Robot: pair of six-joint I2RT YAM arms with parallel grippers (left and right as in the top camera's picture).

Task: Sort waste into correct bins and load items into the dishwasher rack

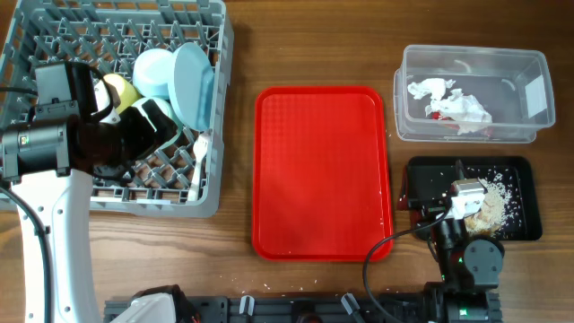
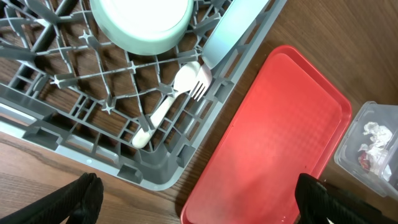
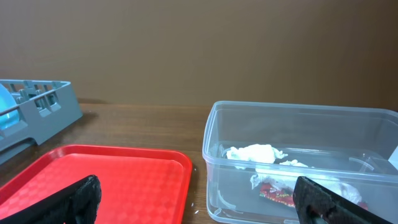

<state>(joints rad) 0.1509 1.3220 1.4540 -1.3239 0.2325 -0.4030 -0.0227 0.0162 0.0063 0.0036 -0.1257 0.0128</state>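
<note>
A: Left tool (image 2: 198, 186)?

B: Spread wide, black fingers (image 2: 84, 199) down at the two lower corners of the wrist view. Gripping nothing, touching nothing. Hanging above the near corner of the dishwasher rack (image 2: 143, 171) and the edge of the red serving tray (image 2: 280, 137).

A: And inside that rack?

B: Pale green bowl (image 2: 142, 22) on the grid, with the pale blue plate (image 2: 233, 28) standing on edge just beside it, close to the rack's wall. White plastic spoon (image 2: 168, 102) and fork (image 2: 199, 84) lying side by side among the pegs, touching at their heads, right below the plate. Yellow cup (image 1: 121, 90) deeper in, seen only from overhead and partly hidden by the arm.

A: Right tool (image 3: 196, 183)?

B: Just as far apart, nothing between the fingers. From overhead, parked over the black tray (image 1: 426, 175), with beige crumbs (image 1: 502, 202) scattered inside it.

A: Ahead of it?

B: Clear tub (image 3: 298, 124) on the wooden tabletop (image 1: 305, 45), just beyond the black tray. Crumpled white napkins (image 3: 252, 152) inside, and the red-and-white wrapper (image 3: 277, 193) among them at the bottom. Red serving tray lying flat between rack and bins, apart from both.
</note>
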